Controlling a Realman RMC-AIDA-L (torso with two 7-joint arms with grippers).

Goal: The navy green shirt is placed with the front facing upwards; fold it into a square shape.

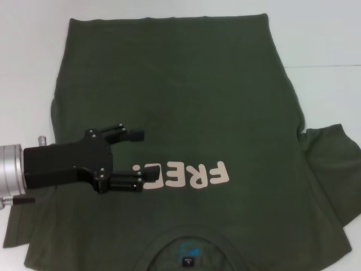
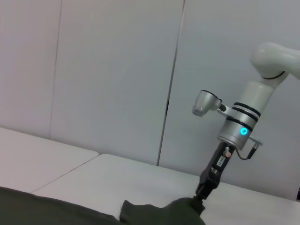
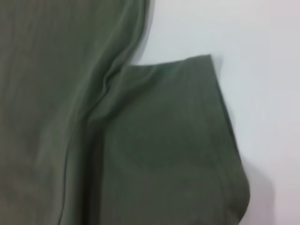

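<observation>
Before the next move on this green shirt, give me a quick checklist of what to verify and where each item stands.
1. Navy green shirt front side up, lettering showing: ok.
2. Left gripper open over the chest beside the lettering: ok.
3. Left gripper holding cloth: not ok, nothing between its fingers.
4. Right sleeve spread flat on the table: not ok, its edge is in the right gripper.
5. Right gripper at the sleeve: ok; its grasp: ok.
6. Left sleeve laid out: cannot tell, it looks tucked or hidden.
</observation>
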